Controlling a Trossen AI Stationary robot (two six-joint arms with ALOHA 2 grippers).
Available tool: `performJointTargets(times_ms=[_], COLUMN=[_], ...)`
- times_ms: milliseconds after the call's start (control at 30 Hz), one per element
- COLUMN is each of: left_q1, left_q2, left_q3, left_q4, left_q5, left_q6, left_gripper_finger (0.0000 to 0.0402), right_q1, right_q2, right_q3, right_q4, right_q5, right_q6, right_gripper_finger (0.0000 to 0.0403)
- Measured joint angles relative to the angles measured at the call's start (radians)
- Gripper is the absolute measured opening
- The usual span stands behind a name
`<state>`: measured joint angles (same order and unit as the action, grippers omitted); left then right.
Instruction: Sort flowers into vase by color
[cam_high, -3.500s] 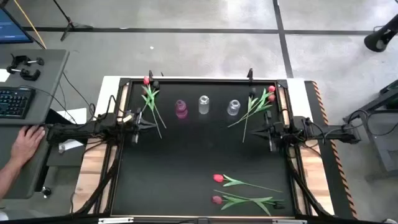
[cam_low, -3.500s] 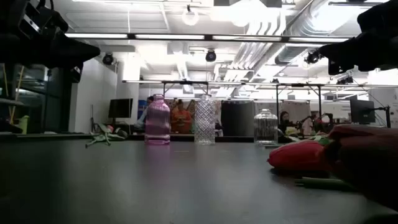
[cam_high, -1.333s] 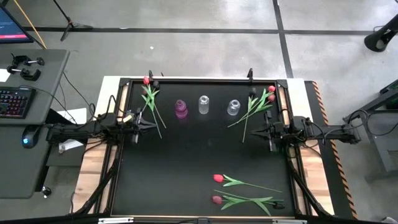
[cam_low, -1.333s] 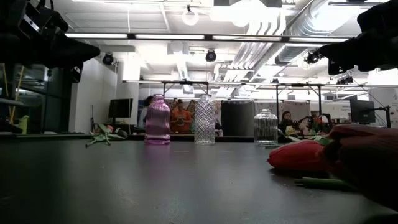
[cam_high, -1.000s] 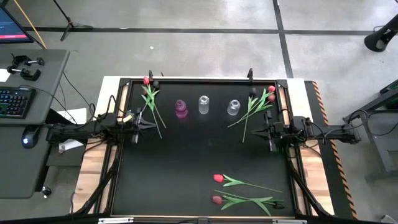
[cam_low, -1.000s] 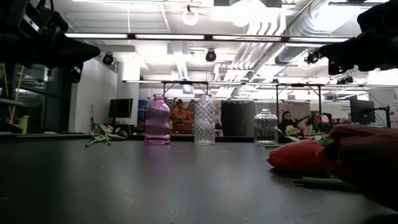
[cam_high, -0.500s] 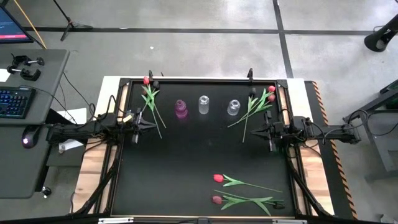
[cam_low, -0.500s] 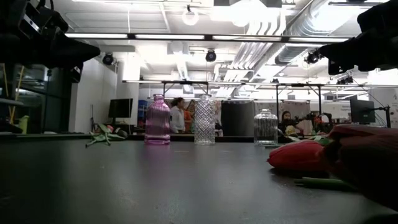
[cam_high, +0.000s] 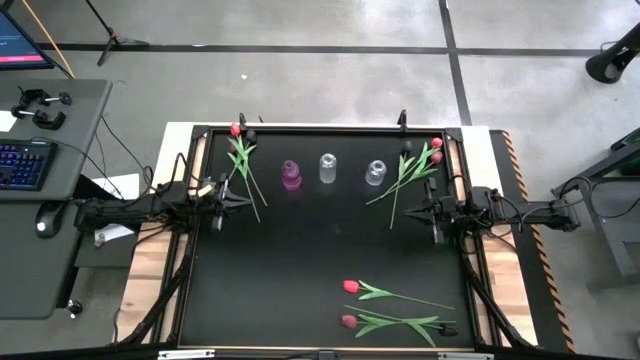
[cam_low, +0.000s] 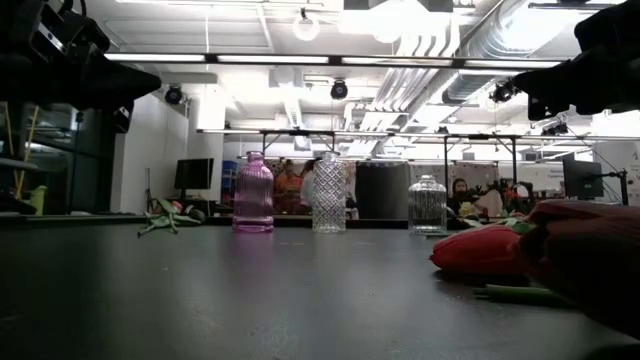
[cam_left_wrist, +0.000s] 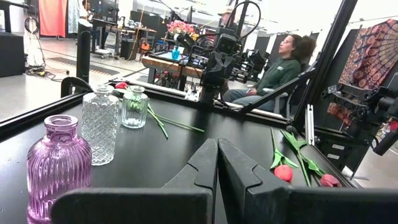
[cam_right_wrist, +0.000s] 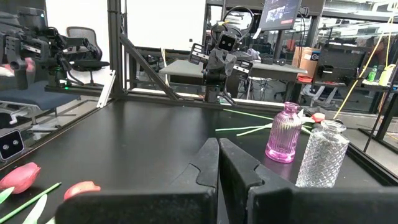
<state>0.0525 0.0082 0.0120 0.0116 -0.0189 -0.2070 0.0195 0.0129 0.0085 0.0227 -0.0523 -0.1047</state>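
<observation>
Flowers (cam_high: 395, 308) are lying in three bunches: near edge, plus both far corners, heads possibly mixed colours. Three vases (cam_high: 328, 169) are standing empty between corners. My left gripper (cam_high: 236, 201) and right gripper (cam_high: 410, 211) are hovering clenched, holding nothing.

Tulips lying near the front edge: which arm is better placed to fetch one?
Probably the right: the red tulip and the darker one lie on its half, nearer the right claw than the left claw.
</observation>
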Motion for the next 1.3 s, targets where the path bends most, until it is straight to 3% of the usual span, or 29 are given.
performJointTargets(times_ms=[1167, 1300], left_q1=[0.0, 0.0], left_q2=[0.0, 0.0], left_q3=[0.0, 0.0], left_q4=[0.0, 0.0], left_q5=[0.0, 0.0], left_q6=[0.0, 0.0], left_gripper_finger=[0.0, 0.0], right_q1=[0.0, 0.0], right_q2=[0.0, 0.0], right_q3=[0.0, 0.0], right_q4=[0.0, -0.002], right_q5=[0.001, 0.063], right_q6=[-0.002, -0.062], right_gripper_finger=[0.0, 0.0])
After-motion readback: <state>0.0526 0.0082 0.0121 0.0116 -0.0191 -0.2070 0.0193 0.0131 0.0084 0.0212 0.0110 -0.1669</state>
